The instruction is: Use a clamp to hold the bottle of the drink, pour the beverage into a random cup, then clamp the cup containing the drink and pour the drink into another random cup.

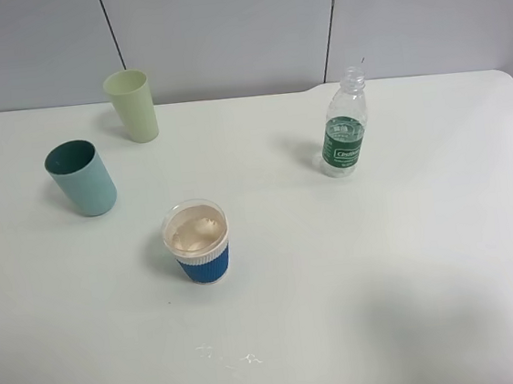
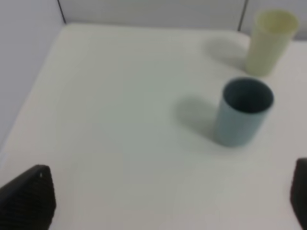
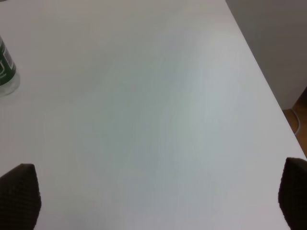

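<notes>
While the high view shows me the bottle (image 1: 346,137) upright on the counter (image 1: 410,258), right of the blue-sleeved cup (image 1: 198,242), only wrist views show the left hand (image 2: 168,201) and right hand (image 3: 158,196), both spread apart, empty.

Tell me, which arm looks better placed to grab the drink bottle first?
Probably the right arm. The bottle stands on the right side of the table and shows in the right wrist view, while the left wrist view shows only the teal cup and yellow-green cup.

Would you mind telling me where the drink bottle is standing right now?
In the exterior high view, the bottle stands upright on the table's right side, far from the blue-sleeved cup.
</notes>
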